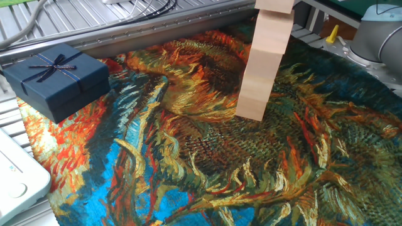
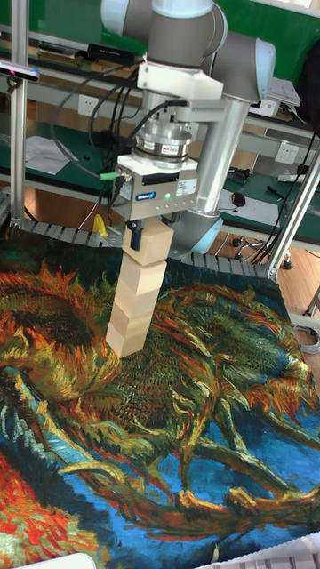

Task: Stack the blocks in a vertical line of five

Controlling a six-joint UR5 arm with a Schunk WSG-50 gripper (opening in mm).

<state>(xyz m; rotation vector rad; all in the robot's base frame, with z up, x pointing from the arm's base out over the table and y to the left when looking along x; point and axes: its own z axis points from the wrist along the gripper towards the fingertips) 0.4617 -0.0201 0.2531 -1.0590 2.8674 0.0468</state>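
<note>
A tower of several pale wooden blocks (image 2: pixel 133 307) stands on the painted cloth, leaning slightly in both views. In the fixed view the tower (image 1: pixel 260 69) runs out of the top edge, and its top block (image 1: pixel 274 5) sits a little offset to the left. In the tall fixed view the gripper (image 2: pixel 153 236) hangs straight over the tower. Its dark fingers (image 2: pixel 135 236) are shut on the top block (image 2: pixel 156 242), which rests on the blocks below. The gripper itself is out of the fixed view.
A dark navy gift box with a ribbon bow (image 1: pixel 56 78) sits at the cloth's left back corner. A white device (image 1: pixel 16 179) lies at the left edge. The arm's grey base (image 1: pixel 377 31) is at the back right. A metal rail (image 1: pixel 157 28) borders the cloth's far side.
</note>
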